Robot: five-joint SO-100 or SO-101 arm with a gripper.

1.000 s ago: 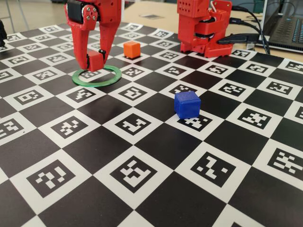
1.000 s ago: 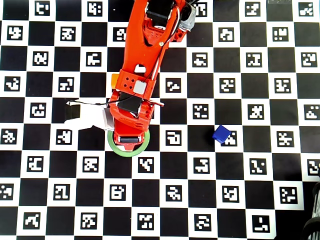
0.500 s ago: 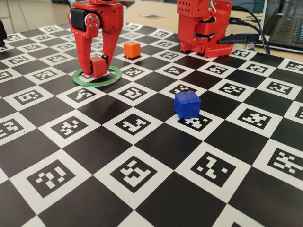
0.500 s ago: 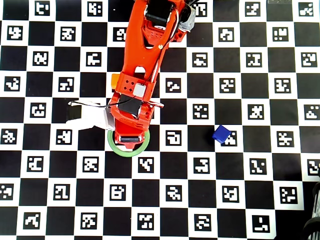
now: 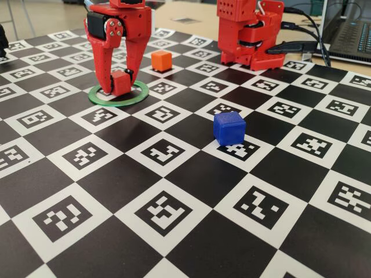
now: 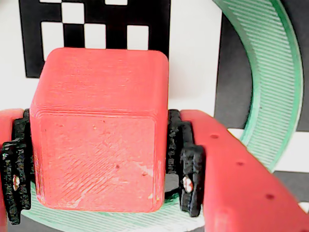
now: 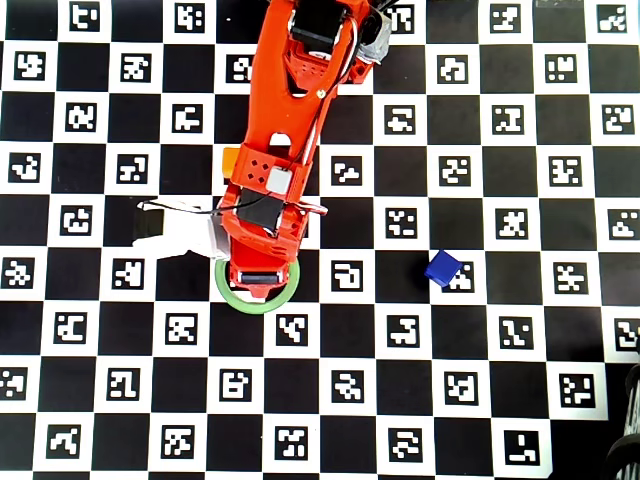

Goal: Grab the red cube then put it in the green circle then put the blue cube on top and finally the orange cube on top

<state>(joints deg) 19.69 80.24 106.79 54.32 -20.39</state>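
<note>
The red arm [image 7: 290, 110] is reaching down the overhead view from the top edge, bending at the wrist so that the gripper [image 5: 119, 87] is pointing straight down at the board. In the fixed view its two long red fingers [image 5: 106, 63] are hanging nearly upright, tips at the surface. In the wrist view the black ridged pads [image 6: 186, 164] are pressing against both sides of the red cube [image 6: 99, 145], gripping it between them.

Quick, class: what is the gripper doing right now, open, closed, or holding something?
Gripper: closed on the red cube, held inside the green circle.
</note>
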